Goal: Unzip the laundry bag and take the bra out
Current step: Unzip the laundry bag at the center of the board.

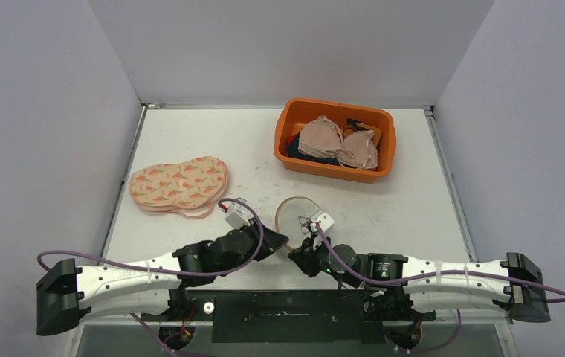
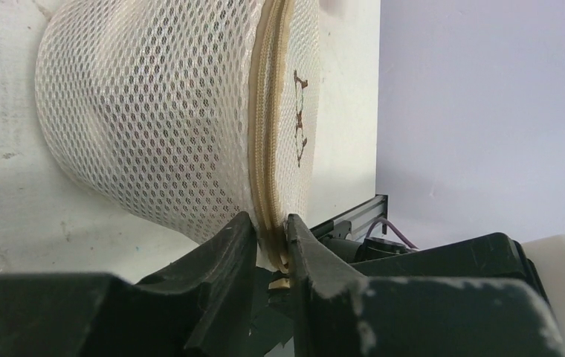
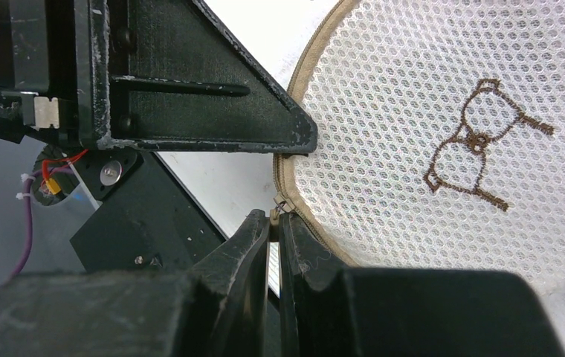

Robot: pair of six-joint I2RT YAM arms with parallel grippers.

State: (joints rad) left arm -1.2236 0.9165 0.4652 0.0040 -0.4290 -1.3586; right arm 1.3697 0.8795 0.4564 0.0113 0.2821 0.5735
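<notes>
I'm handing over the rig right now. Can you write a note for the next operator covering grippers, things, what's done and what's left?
Left gripper: closed on the bag rim, at the zip.
Right gripper: shut on the zip pull.
Bag: on the table, between the arms.
Done: both grips set; the zip looks closed where visible.
Left: open the zip; the bra is in the orange tub.

laundry bag [image 2: 153,126] contents unseen through mesh, top cropped

lab test booth, white table [image 1: 413,208], plain walls [image 1: 287,44] on three sides, black mounting plate [image 1: 287,316]
</notes>
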